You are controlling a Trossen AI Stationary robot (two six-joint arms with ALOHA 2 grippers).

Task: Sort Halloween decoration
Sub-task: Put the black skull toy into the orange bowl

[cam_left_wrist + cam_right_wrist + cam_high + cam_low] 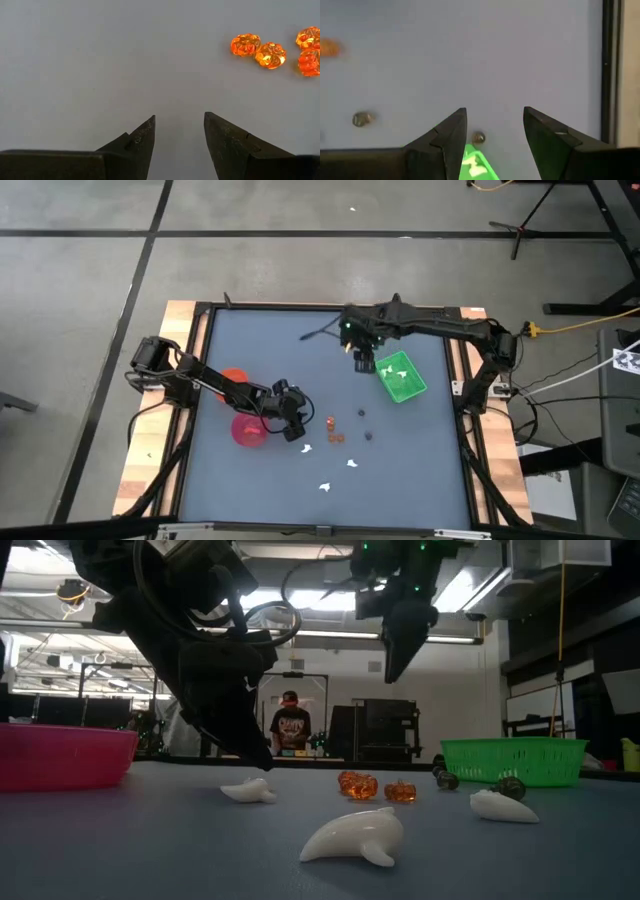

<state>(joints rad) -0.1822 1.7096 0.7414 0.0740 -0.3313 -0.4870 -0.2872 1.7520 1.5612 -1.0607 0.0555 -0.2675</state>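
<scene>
The Halloween decoration lies scattered on the blue table: orange pieces (245, 44) (330, 423), dark round pieces (362, 415) (362, 118) and white pieces (357, 837) (352, 464). More white pieces lie in the green tray (410, 388). My left gripper (179, 117) stands open low over bare table, between the pink bowl (245, 435) and the orange pieces, with nothing between its fingers. My right gripper (495, 111) hangs open and empty high above the table, pointing steeply down just beside the tray's left corner (475, 165).
An orange bowl (232, 377) shows partly behind the left arm, beyond the pink bowl. The table's black frame (607, 70) runs along the edges. A person (290, 725) stands in the room far behind the table.
</scene>
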